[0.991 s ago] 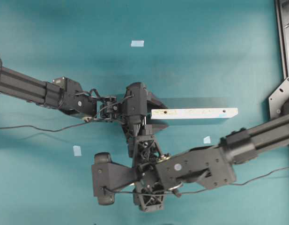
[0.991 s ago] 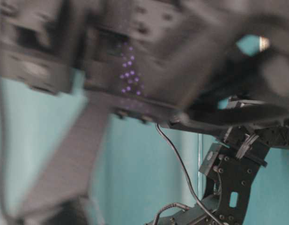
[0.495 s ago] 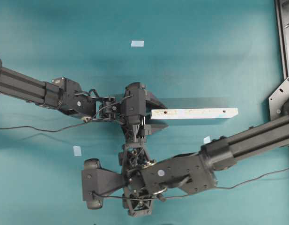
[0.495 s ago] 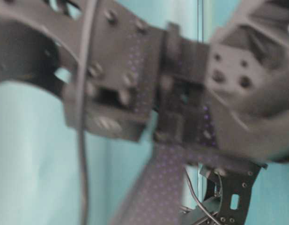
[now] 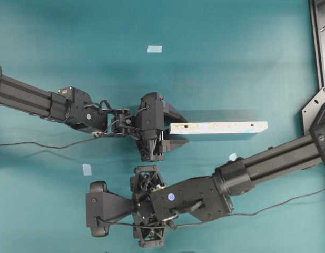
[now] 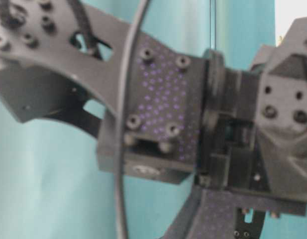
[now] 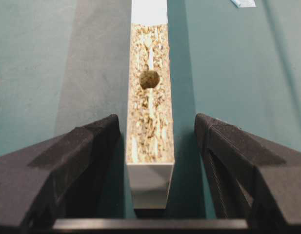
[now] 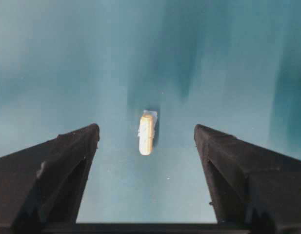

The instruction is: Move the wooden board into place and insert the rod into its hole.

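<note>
So the wooden board point(image 5: 218, 127) lies on its edge on the teal table point(image 5: 230, 63), one end between the left gripper point(image 7: 150, 141)'s spread, released fingers. Right gripper point(image 8: 146, 141) hangs wide open above the tiny rod point(image 8: 146, 134) lying on a tape square point(image 8: 149, 117).

This looks like a robotics lab bench set up for recorded manipulation trials. A seamless teal work surface point(image 5: 230, 68) covers the whole table, marked with small pale-blue tape squares point(image 5: 154, 49) at fixed spots. Two black, bolted-together robot arms point(image 5: 30, 100) reach in from opposite sides, trailing thin black cables point(image 5: 41, 144) across the surface. A grey metal frame rail point(image 5: 317, 42) with screw holes borders one edge. Cameras ride on the wrists, looking out between the black gripper fingers point(image 7: 67, 165).
</note>
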`<state>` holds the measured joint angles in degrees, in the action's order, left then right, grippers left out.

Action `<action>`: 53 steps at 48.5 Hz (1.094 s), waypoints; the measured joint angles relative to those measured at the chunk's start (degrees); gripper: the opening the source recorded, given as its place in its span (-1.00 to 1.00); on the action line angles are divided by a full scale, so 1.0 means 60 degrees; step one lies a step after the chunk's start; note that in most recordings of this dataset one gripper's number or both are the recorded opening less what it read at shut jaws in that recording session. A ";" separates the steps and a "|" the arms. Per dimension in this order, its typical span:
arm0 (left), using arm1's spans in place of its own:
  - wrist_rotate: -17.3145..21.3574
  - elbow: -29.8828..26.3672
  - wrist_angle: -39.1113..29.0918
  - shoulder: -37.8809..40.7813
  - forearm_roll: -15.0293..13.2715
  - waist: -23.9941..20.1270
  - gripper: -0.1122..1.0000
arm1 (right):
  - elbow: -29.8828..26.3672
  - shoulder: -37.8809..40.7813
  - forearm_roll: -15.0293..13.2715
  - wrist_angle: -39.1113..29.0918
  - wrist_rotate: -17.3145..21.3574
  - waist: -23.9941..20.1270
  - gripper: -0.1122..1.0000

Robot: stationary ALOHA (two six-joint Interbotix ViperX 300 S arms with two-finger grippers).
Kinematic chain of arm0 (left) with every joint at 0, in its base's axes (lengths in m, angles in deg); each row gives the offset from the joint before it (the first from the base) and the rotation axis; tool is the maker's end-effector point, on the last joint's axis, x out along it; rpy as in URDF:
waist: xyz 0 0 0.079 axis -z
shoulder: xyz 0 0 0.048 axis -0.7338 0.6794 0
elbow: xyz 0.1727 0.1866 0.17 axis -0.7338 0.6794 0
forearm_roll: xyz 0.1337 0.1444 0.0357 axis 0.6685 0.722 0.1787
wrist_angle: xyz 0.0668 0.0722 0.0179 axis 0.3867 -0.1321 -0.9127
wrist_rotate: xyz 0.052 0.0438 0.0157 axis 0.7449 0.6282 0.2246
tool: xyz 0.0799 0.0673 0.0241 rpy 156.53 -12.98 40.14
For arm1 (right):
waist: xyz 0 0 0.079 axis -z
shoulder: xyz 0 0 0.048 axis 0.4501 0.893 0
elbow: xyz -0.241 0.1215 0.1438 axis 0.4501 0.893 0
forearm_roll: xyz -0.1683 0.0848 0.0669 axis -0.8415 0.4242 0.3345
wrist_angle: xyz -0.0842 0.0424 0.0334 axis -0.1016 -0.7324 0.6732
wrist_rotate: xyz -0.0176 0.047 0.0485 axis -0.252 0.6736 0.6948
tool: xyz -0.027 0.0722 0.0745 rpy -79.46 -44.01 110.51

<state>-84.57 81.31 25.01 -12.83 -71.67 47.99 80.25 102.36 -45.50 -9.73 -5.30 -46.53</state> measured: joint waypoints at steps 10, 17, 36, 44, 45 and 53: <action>0.0000 0.0000 0.0000 0.0000 0.0000 0.0015 0.46 | 0.0015 0.0073 0.0000 0.0044 0.0000 0.0029 0.70; 0.0000 0.0000 0.0000 0.0000 0.0000 0.0029 0.45 | 0.0015 0.0088 -0.0029 0.0278 0.0000 0.0000 0.70; 0.0000 0.0000 0.0000 0.0000 -0.0015 0.0044 0.45 | 0.0352 0.0205 -0.0029 0.0483 0.0015 0.0029 0.33; 0.0000 0.0000 0.0000 0.0000 -0.0015 0.0044 0.45 | 0.0483 0.0205 -0.0029 0.0747 0.0015 0.0029 0.33; 0.0000 0.0000 0.0000 0.0000 -0.0015 0.0044 0.45 | 0.0483 0.0190 -0.0029 0.0776 0.0015 0.0029 0.33; -0.0015 0.0000 0.0000 0.0000 -0.0015 0.0044 0.45 | 0.0498 0.0205 -0.0029 0.0923 0.0015 0.0029 0.33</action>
<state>-84.66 81.31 25.01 -12.83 -71.76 48.26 83.24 103.59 -45.68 -4.19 -5.22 -46.35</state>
